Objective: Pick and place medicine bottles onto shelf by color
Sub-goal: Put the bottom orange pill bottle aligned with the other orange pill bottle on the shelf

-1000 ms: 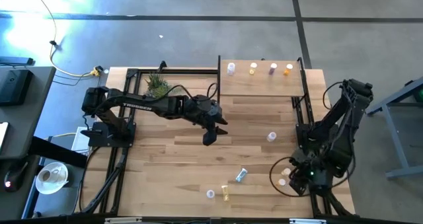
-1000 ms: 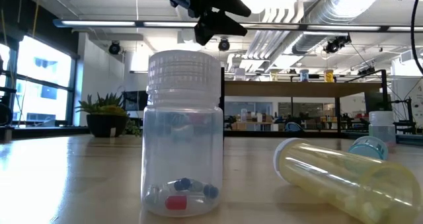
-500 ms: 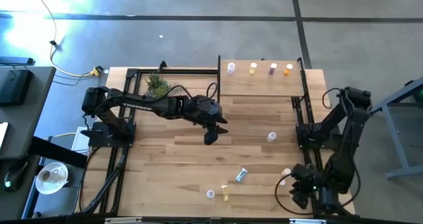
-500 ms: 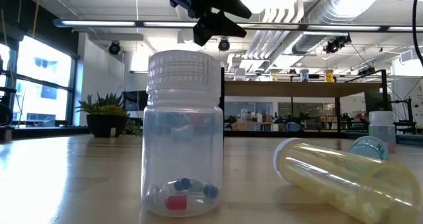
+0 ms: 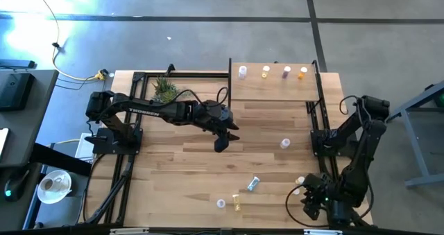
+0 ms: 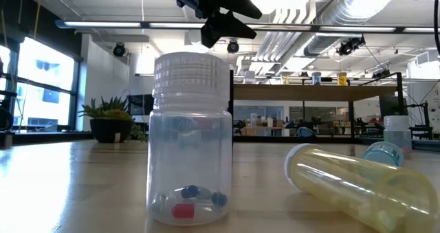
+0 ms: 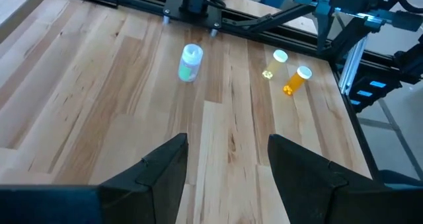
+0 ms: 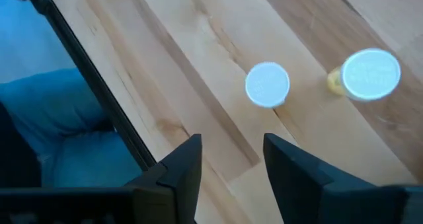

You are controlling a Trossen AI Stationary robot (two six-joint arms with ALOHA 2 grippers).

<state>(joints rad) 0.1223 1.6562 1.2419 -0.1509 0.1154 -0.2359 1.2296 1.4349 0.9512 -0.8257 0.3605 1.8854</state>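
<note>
Four medicine bottles [image 5: 266, 71] stand in a row on the shelf [image 5: 274, 89] at the far right. A pale bottle [image 5: 284, 143] stands mid-table. A blue one [image 5: 253, 184] and a yellow one [image 5: 236, 202] lie near the front, beside an upright clear one [image 5: 220, 203]. My left gripper [image 5: 220, 143] hangs open above the table's middle, nothing between its fingers [image 7: 165, 168]. My right gripper [image 5: 310, 204] is open near the front right corner and points down. Two white-capped bottles [image 8: 268, 84], one of them yellow [image 8: 370, 74], stand just beyond it.
A potted plant [image 5: 164, 88] stands at the far left. Black frame rails [image 5: 322, 152] run along the right side next to the right arm's base. In the low view the clear bottle [image 6: 190, 140] and the lying yellow bottle [image 6: 357, 185] fill the foreground.
My right gripper has moved toward the table's near edge and sunk lower, coming past the two bottles at the front right. The left arm and all bottles have stayed where they were.
</note>
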